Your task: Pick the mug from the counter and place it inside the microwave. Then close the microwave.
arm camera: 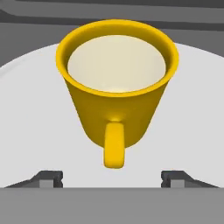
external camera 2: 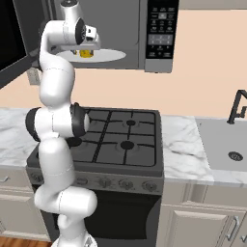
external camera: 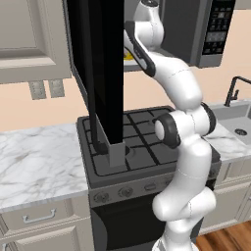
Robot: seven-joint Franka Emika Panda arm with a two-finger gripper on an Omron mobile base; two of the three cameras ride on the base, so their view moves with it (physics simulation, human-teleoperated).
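The mug (arm camera: 117,94) stands upright on the white turntable (arm camera: 192,131) inside the microwave (external camera 2: 144,34), its pale inside facing the hand camera and its handle pointing back toward the gripper (arm camera: 117,179). It sits roughly in the middle of the plate, which suits the job: there it is well inside the cavity and should not foul the door when that swings shut. In the right base view a patch of yellow shows just under the hand, at the mouth of the oven, on the same round plate. The arm reaches up and in from the base, over the black gas stovetop (external camera: 137,137), because the oven hangs above the range rather than beside the bench (external camera: 34,157). The fingers (arm camera: 47,178) are spread wide, one tip rising at each lower corner of the hand view, with the mug's handle between them but touching neither; they pinch nothing, and the mug looks to be resting on its own weight. The microwave door (external camera: 100,73) hangs fully open as a tall dark slab on the left of the left base view. As I judge it, the placing is done and the door is what remains; the hand must first draw clear of the cavity without knocking the handle.
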